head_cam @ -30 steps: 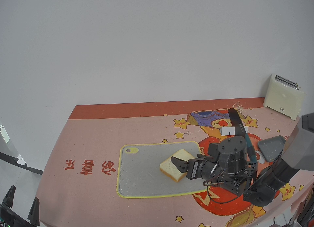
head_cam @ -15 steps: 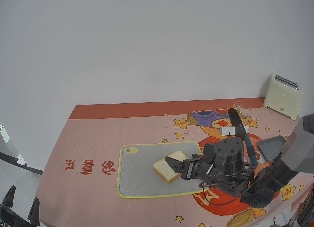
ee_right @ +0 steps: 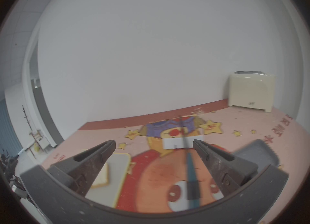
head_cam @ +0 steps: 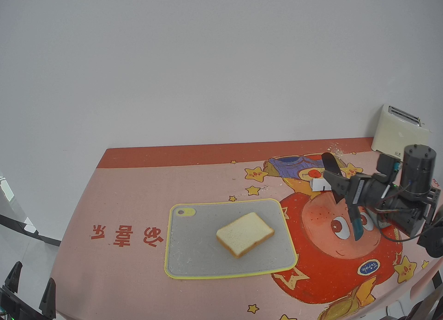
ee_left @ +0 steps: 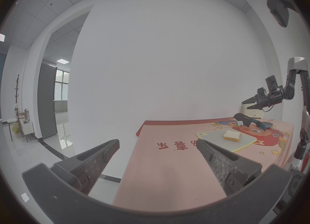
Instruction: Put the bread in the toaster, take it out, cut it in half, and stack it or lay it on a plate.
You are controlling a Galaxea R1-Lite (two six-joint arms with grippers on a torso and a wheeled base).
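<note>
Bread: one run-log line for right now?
bread whole, flat on cutting board | right hand open above knife | left hand open, off table

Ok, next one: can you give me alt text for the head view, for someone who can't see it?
A slice of bread lies flat on a grey cutting board with a yellow rim, on a pink cartoon-print table. To its right the right gripper hangs open above a teal-handled knife, with a cream toaster at the far right corner.
</note>
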